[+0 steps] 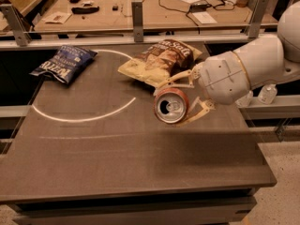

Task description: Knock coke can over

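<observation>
Most of the job looks done to me — the coke can [170, 106] is tipped, top facing the camera, just in front of the tan chip bag [158, 60], with my gripper [173, 103] clamped around it — only lowering it to the table and letting go remain.

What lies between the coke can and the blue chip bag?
Only bare tabletop crossed by a white arc, seen in the camera view; the gripper clasps the coke can at right.

Two bags — one blue bag [63, 63], one tan bag [159, 60] — one can [169, 108], one table [117, 172], one gripper [173, 105] at the table's right side, its two fingers [180, 77] clasping the can.
</observation>
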